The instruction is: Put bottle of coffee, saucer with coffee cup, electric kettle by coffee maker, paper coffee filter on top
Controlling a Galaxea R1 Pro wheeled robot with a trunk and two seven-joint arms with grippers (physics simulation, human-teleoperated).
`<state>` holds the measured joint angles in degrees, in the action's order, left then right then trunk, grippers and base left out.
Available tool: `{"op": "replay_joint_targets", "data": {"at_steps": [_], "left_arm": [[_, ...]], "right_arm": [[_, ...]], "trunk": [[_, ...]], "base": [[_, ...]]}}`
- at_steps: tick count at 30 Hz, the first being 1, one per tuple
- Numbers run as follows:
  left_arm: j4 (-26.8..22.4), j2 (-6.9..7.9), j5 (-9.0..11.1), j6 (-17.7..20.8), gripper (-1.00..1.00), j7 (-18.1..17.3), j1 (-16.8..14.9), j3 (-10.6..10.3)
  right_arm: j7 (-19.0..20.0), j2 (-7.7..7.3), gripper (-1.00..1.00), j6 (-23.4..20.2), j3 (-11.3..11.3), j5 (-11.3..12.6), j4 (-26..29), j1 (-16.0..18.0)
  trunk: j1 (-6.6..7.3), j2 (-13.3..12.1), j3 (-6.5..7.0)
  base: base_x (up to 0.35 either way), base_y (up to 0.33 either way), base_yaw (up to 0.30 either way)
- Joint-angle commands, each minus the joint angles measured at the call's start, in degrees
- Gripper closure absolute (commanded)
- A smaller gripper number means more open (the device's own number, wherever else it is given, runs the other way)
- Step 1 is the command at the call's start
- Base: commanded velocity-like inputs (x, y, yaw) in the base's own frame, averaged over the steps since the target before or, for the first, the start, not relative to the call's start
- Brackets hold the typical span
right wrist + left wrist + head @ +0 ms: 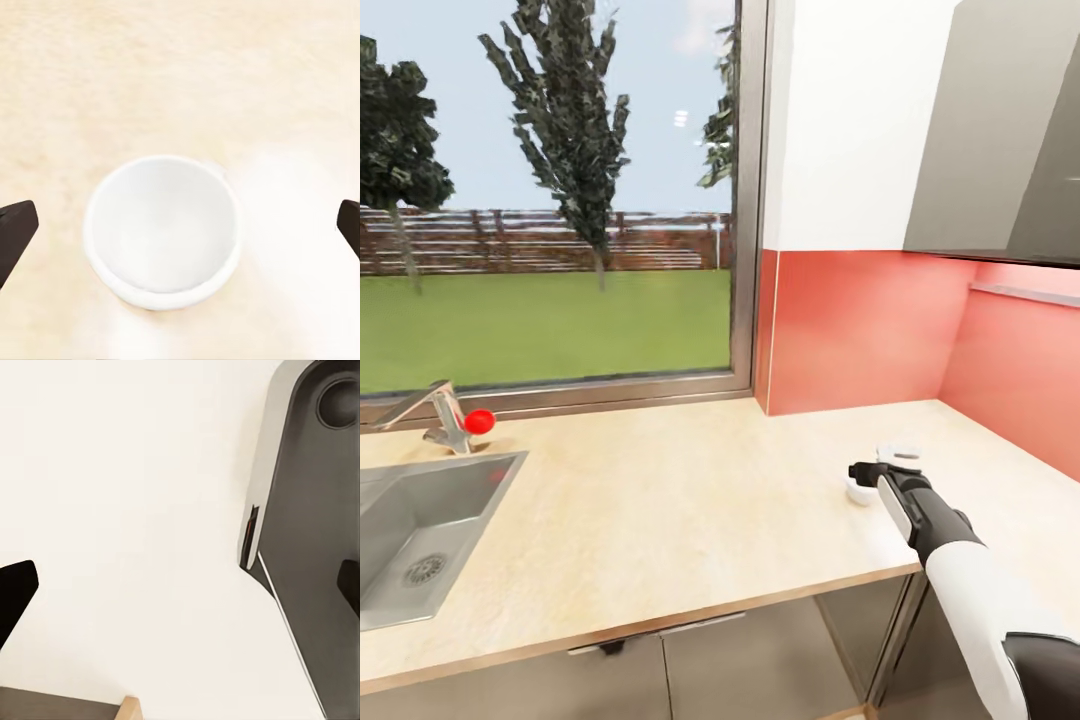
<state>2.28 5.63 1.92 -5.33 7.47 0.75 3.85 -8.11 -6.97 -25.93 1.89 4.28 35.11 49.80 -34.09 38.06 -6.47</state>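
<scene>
The coffee cup [161,232] is found upright on the kitchen countertop [690,500], about midway between its front and back edges toward the right-hand corner, mouth upward and empty. Its handle direction cannot be made out. The right gripper [180,229] is held directly above it, fingers spread wide, nothing grasped. A white part of the right gripper's wrist is seen just behind.
</scene>
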Motion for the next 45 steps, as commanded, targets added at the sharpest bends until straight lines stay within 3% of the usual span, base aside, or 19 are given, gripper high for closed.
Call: {"op": "replay_joint_targets", "data": {"at_steps": [1, 8, 12, 19, 45], "left_arm": [[0.10, 0.00, 0.19, -0.38, -1.00, 0.00, -0.05, 0.36], [0.10, -0.16, 0.17, -0.39, -1.00, -0.07, -0.05, 0.35], [0.17, -0.14, 0.13, -0.35, -1.00, -0.01, -0.05, 0.36], [0.18, -0.09, 0.12, -0.36, -1.00, 0.00, 0.53, 0.37], [0.18, -0.01, 0.19, -0.32, -1.00, -0.06, 0.92, 0.37]], "right_arm": [[-0.29, 0.01, -1.00, -0.25, -0.05, 0.50, -0.31, 0.03], [-0.32, -0.07, -1.00, -0.26, 0.04, 0.50, -0.72, 0.03], [-0.40, -2.10, -1.00, -0.33, 0.05, 0.47, -0.87, 0.03], [-0.38, -3.36, -1.00, -0.34, 0.07, 0.47, -0.92, 0.03], [-0.16, -2.95, -1.00, -0.26, -0.04, 0.62, -6.18, 0.03]], "trunk": [[-0.03, 0.07, -0.08], [-0.03, 0.07, -0.08], [-0.03, 0.07, -0.08], [-0.03, 0.07, -0.08], [-0.03, 0.07, -0.08]], "base": [[0.049, 0.000, 0.000], [0.013, 0.000, 0.000], [0.062, -0.031, 0.000], [0.019, -0.009, 0.000], [0.028, -0.020, 0.000]]}}
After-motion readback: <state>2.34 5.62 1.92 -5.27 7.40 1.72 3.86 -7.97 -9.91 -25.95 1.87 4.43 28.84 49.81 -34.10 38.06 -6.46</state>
